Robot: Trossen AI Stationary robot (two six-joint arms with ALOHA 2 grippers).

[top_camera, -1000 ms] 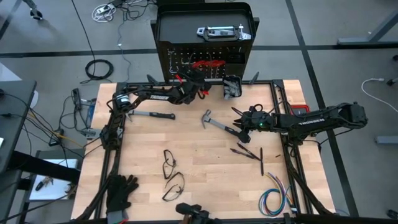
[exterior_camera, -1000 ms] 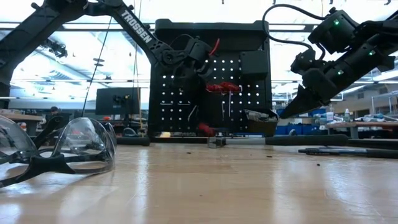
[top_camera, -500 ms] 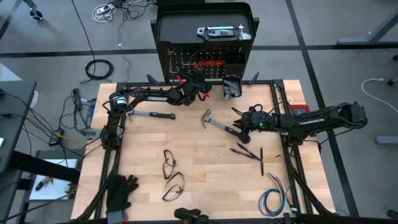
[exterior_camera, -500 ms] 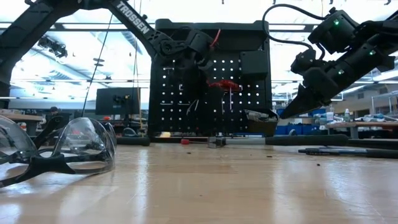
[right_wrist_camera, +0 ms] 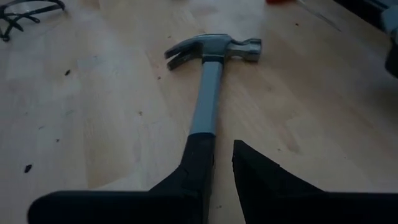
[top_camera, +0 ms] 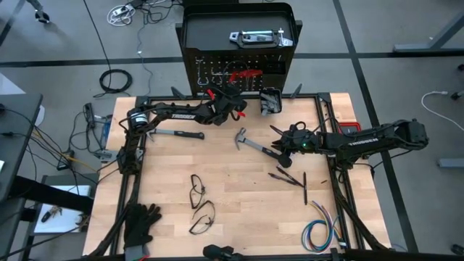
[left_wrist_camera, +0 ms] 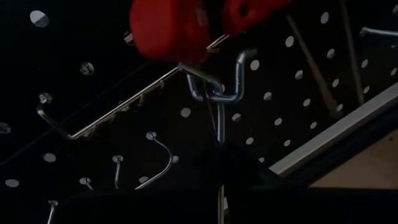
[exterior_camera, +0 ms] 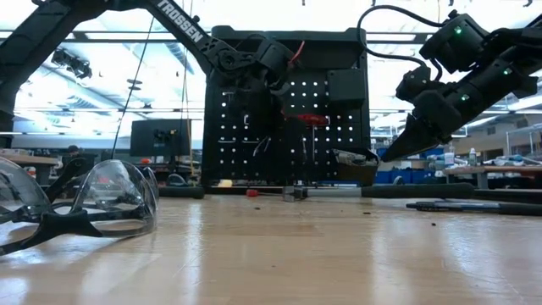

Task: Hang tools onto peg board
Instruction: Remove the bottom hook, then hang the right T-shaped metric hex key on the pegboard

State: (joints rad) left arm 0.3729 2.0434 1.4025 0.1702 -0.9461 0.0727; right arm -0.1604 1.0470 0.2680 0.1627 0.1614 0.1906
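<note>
At table centre, steel black-handled hammer [top_camera: 251,143] pointed its head toward ten o'clock from the right gripper [top_camera: 278,152], fingers narrowly parted above its grip

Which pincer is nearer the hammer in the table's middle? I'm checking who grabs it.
Right. The right pincer sits at the handle end of the hammer; the left pincer is up at the peg board.

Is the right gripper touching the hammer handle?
Cannot tell. In the right wrist view the right gripper's left finger is over the hammer handle, but contact isn't plain.
</note>
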